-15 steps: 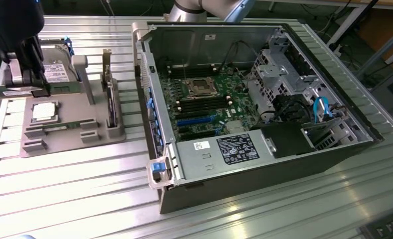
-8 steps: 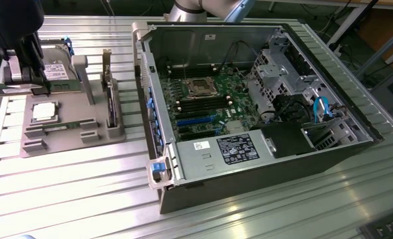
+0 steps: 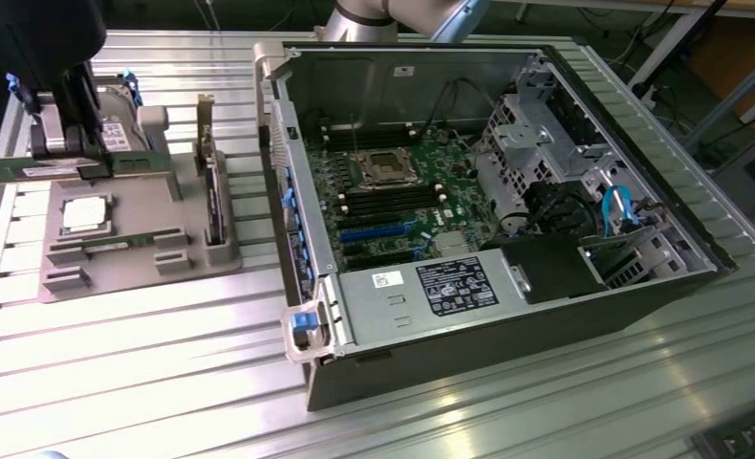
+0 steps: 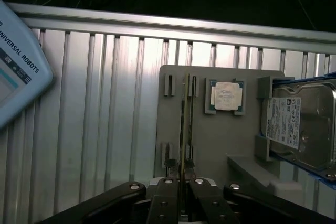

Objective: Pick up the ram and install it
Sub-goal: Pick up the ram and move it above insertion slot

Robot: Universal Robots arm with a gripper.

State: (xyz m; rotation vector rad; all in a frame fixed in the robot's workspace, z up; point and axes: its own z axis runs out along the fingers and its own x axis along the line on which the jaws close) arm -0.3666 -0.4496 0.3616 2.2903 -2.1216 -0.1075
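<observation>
While over the tray (image 4: 220, 145), gripper (image 4: 181, 171) tight on the ram (image 3: 8, 168), processor (image 4: 227, 97) beside.

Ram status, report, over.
Gripper shut on ram. Ram above tray, not in case. CPU and drive beside it, apart.

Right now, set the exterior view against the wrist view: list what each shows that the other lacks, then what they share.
The exterior view adds the open computer case with its motherboard, and a dark upright card standing in the gray holder. The wrist view adds a pale device marked UNIVERSAL ROBOTS. Shared: the gray holder, the processor chip, the hard drive, and the pincer shut on the ram, which the wrist view sees edge-on.
</observation>
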